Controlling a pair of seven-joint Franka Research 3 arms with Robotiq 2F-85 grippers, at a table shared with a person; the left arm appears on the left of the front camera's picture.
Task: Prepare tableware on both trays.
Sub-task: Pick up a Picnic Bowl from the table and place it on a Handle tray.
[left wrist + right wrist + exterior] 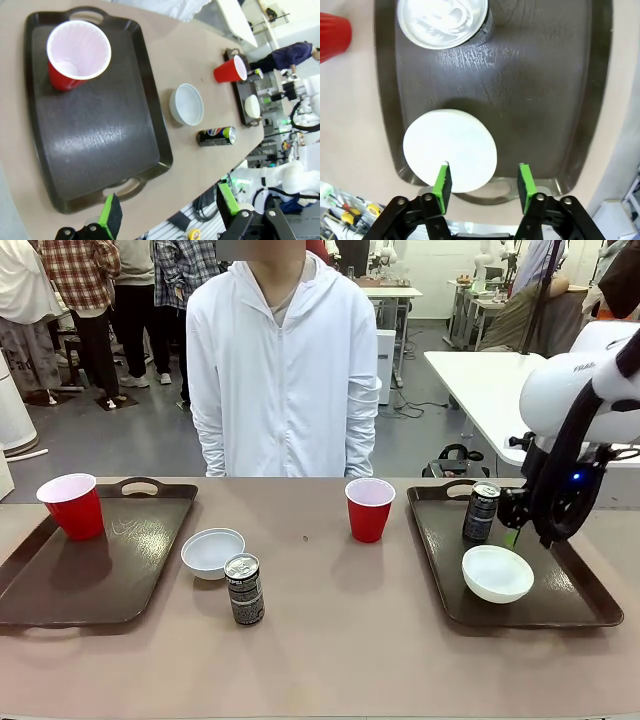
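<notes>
The left tray (120,580) holds a red cup (72,506). A white bowl (212,552) and a dark can (244,589) stand on the table just right of it, and a second red cup (369,508) stands mid-table. On the right tray (565,590) stand a can (481,512) and a white bowl (497,573). My right gripper (514,532) hovers just right of that can, open and holding nothing. In its wrist view the right gripper (484,182) is above the bowl (450,150), with the can top (442,20) beyond. My left gripper (170,210) is open short of the left tray's (100,145) near handle.
A person in a white hooded jacket (283,370) stands at the far side of the table, arms down. The table's far edge runs behind both trays. A white table (480,390) stands behind on the right. Tabletop lies between the trays.
</notes>
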